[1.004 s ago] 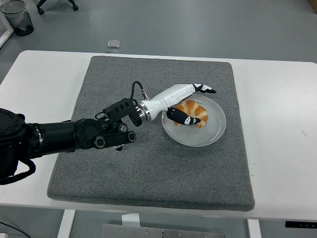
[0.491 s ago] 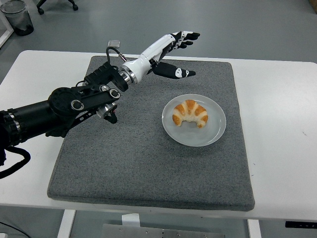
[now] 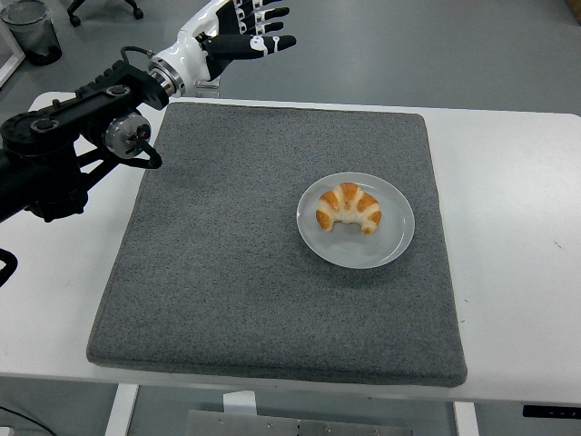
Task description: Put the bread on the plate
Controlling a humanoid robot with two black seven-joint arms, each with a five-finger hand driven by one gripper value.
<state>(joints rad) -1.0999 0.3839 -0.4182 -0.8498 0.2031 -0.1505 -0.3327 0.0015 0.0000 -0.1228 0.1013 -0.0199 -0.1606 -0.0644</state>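
The left hand [image 3: 238,34] has let go and pulled away: a second ago it lay over the bread [image 3: 349,207] on the plate [image 3: 390,243]; half a second ago it was lifting off over the mat [image 3: 227,254]; now it is high at the far left, past the mat's far edge, fingers spread and holding nothing; the bread stays on the plate, right of the mat's middle, so the task looks done. The bread is a crescent; its long axis runs left to right, tips curling toward the near side, back arched toward the far side.
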